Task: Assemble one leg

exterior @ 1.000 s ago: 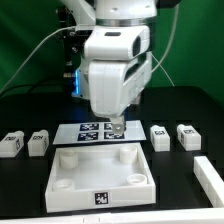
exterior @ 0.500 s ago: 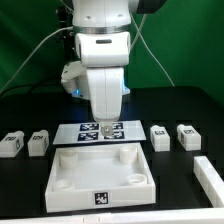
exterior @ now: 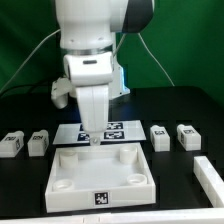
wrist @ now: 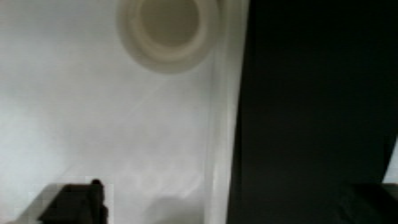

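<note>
Four legs lie on the black table: two at the exterior view's left (exterior: 12,143) (exterior: 38,141) and two at its right (exterior: 159,136) (exterior: 186,135). Each is a small white block with a marker tag. My gripper (exterior: 89,136) hangs over the back edge of the large white tray-like piece (exterior: 60,185), apart from all the legs. The wrist view shows the tray's white surface (wrist: 125,120) with a round corner socket (wrist: 166,30) and the black table beside it. One dark finger (wrist: 71,205) shows far to one side. The gripper (wrist: 222,212) stands open and holds nothing.
The marker board (exterior: 112,129) lies just behind the tray, under the arm. Another white part (exterior: 211,176) lies at the exterior view's right edge. Cables hang behind the arm at the back.
The arm has swung toward the exterior view's left, from above the marker board's right half to the tray's back-left part. The legs and the tray have not moved.
</note>
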`<state>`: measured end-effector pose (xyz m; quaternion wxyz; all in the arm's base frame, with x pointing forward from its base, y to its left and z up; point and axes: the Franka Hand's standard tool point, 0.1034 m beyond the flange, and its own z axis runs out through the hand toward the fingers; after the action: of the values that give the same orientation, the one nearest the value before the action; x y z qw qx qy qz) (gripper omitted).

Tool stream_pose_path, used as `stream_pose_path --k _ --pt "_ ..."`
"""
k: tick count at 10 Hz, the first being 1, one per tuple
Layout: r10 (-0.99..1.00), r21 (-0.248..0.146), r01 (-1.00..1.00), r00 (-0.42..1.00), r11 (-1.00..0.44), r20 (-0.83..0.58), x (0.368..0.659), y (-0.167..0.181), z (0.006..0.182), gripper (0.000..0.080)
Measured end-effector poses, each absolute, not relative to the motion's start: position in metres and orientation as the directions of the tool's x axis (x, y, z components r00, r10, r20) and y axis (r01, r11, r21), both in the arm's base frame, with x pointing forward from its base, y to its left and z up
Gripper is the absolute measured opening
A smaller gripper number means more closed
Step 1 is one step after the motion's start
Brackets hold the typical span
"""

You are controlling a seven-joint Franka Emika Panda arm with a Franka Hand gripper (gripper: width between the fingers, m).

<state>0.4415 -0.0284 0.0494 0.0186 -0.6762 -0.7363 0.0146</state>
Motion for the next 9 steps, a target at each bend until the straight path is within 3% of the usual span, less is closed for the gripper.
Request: stream_pose_path --k 3,5,7,8,9 --pt "0.998 -0.069 0.996 -0.054 0.056 0.028 0.442 -0.027 0.013 0.0650" --pt "0.999 -0.076 0.996 -0.039 0.041 0.029 0.439 -0.026 0.010 0.0650" --pt "0.999 -0.077 0.996 -0.038 0.040 0.029 0.438 -0.026 0.009 0.0399" --pt "0.999 -0.078 0.996 -0.038 0.040 0.029 0.438 -0.026 0.009 0.0399" --pt "0.999 -0.078 0.996 -0.038 0.040 0.029 0.438 -0.027 0.009 0.0211"
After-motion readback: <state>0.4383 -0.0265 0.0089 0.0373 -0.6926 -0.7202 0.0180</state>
